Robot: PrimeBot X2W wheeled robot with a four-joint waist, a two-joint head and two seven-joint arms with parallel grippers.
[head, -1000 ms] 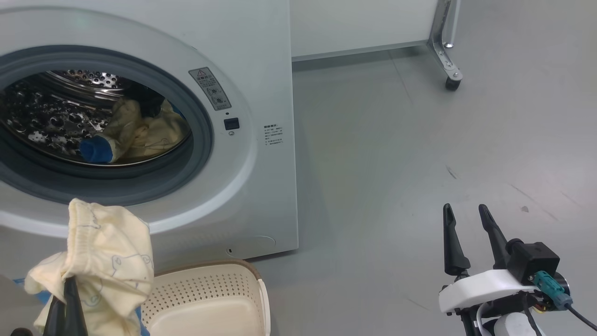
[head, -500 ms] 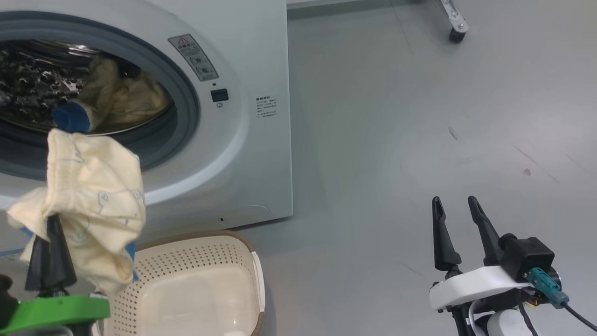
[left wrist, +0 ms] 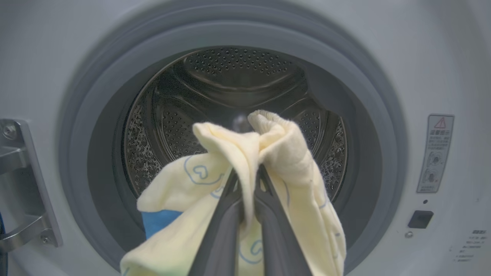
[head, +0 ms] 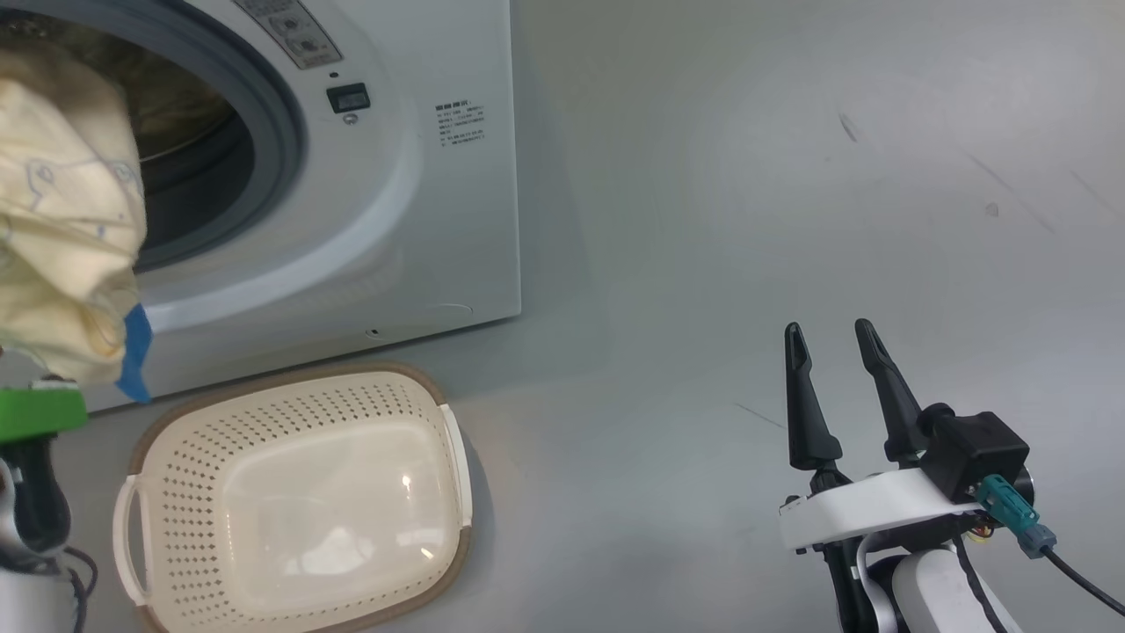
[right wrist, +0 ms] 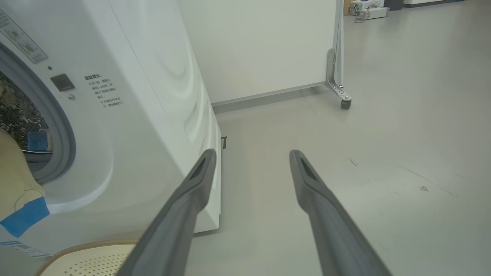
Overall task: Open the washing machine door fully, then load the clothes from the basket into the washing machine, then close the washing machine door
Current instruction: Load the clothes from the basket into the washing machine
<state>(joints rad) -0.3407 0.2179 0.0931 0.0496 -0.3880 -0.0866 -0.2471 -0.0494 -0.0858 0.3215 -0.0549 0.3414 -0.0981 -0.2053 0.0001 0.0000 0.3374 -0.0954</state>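
Observation:
The white washing machine (head: 422, 202) has its round mouth uncovered, and the steel drum (left wrist: 238, 84) shows behind the grey seal. The washing machine door is out of view. My left gripper (left wrist: 247, 176) is shut on a pale yellow garment (left wrist: 284, 153) with blue outline drawings and a blue patch, held right in front of the mouth. The same garment (head: 61, 220) hangs at the head view's left edge. A blue piece of clothes (right wrist: 37, 141) lies inside the drum. The cream basket (head: 290, 396) on the floor holds nothing. My right gripper (head: 831, 328) stands open over bare floor.
A metal hinge bracket (left wrist: 23, 184) sits left of the mouth. A white wheeled panel with a caster (right wrist: 345, 103) stands behind the machine. Grey floor (head: 791, 176) stretches to the right of the machine and basket.
The head camera has tilted down, so the whole picture shifted. My left gripper has carried the yellow garment from above the basket up to the drum mouth. The right gripper moved down a little.

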